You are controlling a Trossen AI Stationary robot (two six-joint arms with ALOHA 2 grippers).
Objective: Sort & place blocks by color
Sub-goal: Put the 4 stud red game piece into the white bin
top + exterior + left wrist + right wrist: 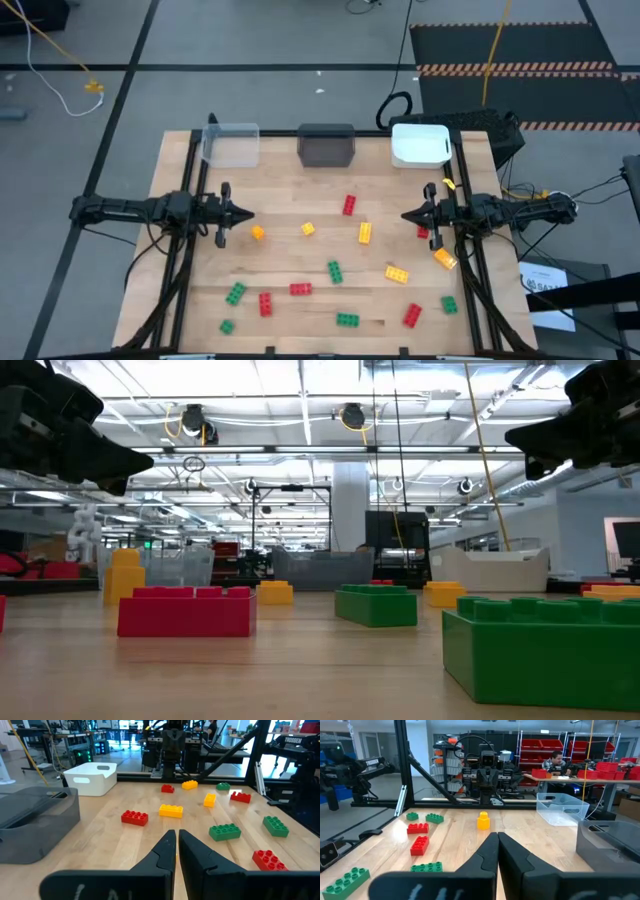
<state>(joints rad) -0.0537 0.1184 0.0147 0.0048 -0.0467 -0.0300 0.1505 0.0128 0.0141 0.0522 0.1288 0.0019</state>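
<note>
Wooden and pale, the surface (300,300) carries a loose scatter of blocks across its middle and near half, while three bins line its far edge: a clear bin (231,143) on the left, a dark grey bin (326,145) in the centre and a white bin (419,144) on the right. None of the blocks lies in a bin. Red blocks include one near the centre (349,205) and one toward the near edge (300,289); green blocks sit at lower left (235,292) and at the near edge (347,319); yellow blocks (some nearer orange) lie mid-surface (365,233) and toward the right (396,273).

Both arms hang above the surface at its sides, pointing inward toward each other. The left gripper (243,213) hovers over the left edge with its jaws clenched together and holding nothing, as the left wrist view (176,851) confirms. The right gripper (409,215) hovers over the right edge, its jaws likewise pressed together and empty (497,851). An orange block (444,258) lies just beneath the right arm.
</note>
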